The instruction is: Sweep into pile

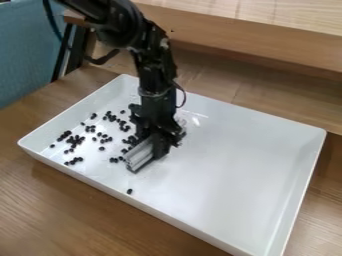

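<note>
Gathering small round black beans (67,134) near the white rectangular tray's (227,173) left corner needs low, gentle strokes, ridged grey tool (139,155) clamped between the black gripper's (159,150) fingers.

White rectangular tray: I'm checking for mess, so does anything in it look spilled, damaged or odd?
Nothing looks damaged. Small round black pellets lie scattered in the white rectangular tray, which seems normal for an unfinished sweep. One stray pellet stands out, apart from the others near the front wall.

brown wooden table (73,215), streaked grain, shallow white rectangular tray (234,155) lying directly on it
</note>
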### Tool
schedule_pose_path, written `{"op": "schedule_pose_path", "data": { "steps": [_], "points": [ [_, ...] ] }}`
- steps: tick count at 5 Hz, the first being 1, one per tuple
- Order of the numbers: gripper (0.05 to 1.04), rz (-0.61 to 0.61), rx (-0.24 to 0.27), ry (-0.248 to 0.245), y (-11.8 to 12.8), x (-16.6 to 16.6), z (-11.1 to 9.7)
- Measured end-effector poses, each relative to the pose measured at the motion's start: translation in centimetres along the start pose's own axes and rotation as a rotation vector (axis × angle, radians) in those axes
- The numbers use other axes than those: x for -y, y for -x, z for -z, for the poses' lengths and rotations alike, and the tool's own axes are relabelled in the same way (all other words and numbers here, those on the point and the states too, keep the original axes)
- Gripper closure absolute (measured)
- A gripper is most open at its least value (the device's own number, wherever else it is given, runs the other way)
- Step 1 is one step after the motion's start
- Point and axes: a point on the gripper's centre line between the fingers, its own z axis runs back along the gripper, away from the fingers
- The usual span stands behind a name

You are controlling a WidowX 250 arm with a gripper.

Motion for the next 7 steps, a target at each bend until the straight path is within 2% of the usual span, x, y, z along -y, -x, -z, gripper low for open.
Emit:
{"op": "schedule_pose_path", "data": {
  "steps": [2,5,6,7],
  "points": [
    [0.686,0.023,-0.034,-0.046,1.5,-4.7,0.2],
    [0.686,0.330,-0.089,-0.065,-0.1,-7.8,0.5],
    [0.687,0.294,-0.055,-0.031,0.1,-8.4,0.7],
    [0.686,0.223,0.008,-0.007,0.1,-8.7,0.7]
  ]
}}
